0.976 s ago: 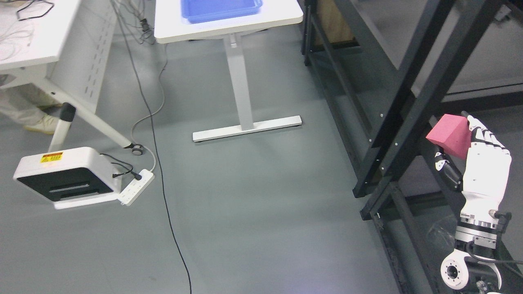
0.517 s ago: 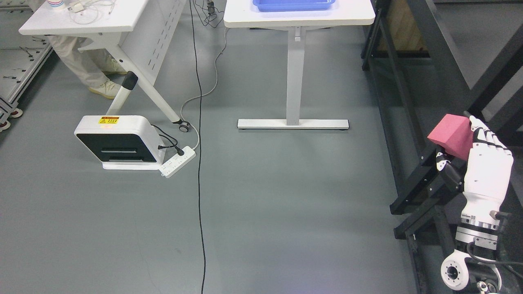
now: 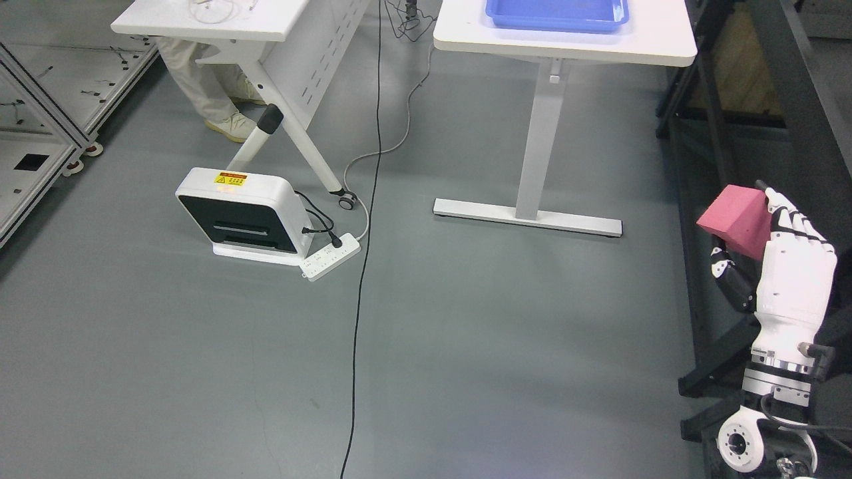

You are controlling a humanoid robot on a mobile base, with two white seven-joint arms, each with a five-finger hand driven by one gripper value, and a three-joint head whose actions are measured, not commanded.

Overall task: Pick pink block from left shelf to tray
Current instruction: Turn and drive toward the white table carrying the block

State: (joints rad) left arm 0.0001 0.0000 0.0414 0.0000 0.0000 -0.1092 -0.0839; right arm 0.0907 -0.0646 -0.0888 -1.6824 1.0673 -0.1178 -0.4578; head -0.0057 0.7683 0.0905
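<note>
Head view only: right hand (image 3: 775,256) comes in from the lower right, wrist upright, fingers (image 3: 792,216) wrapped over the far side of the pink block (image 3: 735,223) with the thumb (image 3: 729,279) underneath, so the block is grasped and held in the air, off the shelf, tilted corner-forward. Left arm is out of frame. Black shelf frame (image 3: 705,120) runs along the right edge, just behind the hand. Blue tray (image 3: 556,14) sits on the white table (image 3: 566,46) at top centre-right, well apart from the block, with open grey floor (image 3: 466,332) between. Also on the floor: a black cable (image 3: 363,266) running top to bottom, a white power strip (image 3: 329,256), a white-and-black box unit (image 3: 239,216) and a second desk (image 3: 219,23) at upper left with a person's legs (image 3: 200,100) behind it. Step looks like transit: pick done, carrying to the tray. Next move likely needs the base closing on the table, clear of its foot (image 3: 526,216), then raising the block over the tray rim before letting go. Risk: grip looks shallow and the block could slip.
</note>
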